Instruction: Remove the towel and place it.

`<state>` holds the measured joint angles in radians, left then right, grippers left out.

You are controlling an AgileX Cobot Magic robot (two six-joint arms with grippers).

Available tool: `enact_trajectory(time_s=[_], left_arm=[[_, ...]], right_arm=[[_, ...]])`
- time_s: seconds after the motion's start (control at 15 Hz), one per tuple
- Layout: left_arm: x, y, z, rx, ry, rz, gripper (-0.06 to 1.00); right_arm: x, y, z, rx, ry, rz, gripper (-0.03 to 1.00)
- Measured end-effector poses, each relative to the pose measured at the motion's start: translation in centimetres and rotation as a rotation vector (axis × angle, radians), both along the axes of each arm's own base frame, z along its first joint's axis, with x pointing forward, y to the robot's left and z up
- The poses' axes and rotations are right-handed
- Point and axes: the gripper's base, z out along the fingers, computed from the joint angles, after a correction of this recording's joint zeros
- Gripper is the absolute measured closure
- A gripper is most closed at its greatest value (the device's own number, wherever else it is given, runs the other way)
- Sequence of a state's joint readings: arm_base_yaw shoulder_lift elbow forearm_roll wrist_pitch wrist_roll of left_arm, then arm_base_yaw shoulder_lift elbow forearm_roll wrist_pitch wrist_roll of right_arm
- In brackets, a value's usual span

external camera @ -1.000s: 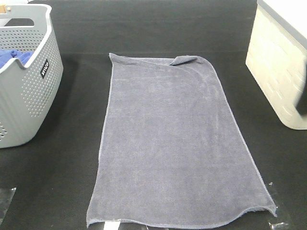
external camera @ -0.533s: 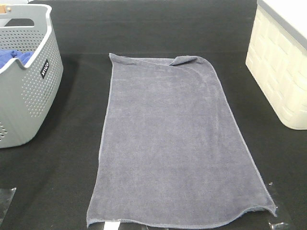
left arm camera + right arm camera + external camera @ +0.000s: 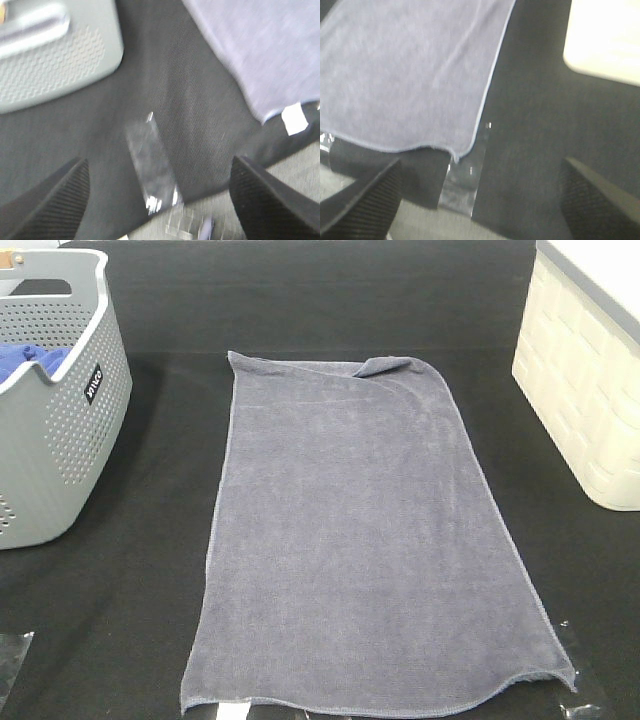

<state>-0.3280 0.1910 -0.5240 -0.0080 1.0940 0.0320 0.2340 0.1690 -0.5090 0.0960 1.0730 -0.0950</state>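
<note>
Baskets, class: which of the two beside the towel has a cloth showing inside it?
The grey perforated basket on the left: a blue cloth shows inside. The cream basket's inside is hidden.

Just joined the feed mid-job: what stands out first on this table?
A large slate-grey terry towel lies spread flat across the middle of the black table, one far corner folded over. A grey perforated plastic basket holding a bright blue cloth stands at far left, and a cream woven-look bin at far right.
</note>
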Motion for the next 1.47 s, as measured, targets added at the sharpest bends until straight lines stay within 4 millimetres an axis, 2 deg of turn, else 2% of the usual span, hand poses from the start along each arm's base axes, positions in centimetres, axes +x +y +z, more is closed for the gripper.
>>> enact_trajectory(time_s=[0.2,1.47], left_arm=[[0.23,-0.33,-0.43,-0.001,-0.016,-0.036,0.2],[0.23,-0.44,-0.39,-0.001,-0.022,-0.034,0.2]], right_arm=[[-0.76,-0.18,0.07,0.011,-0.056,0.002,0.19],[-0.83,-0.2,0.08,0.01,-0.062,0.004,0.19]])
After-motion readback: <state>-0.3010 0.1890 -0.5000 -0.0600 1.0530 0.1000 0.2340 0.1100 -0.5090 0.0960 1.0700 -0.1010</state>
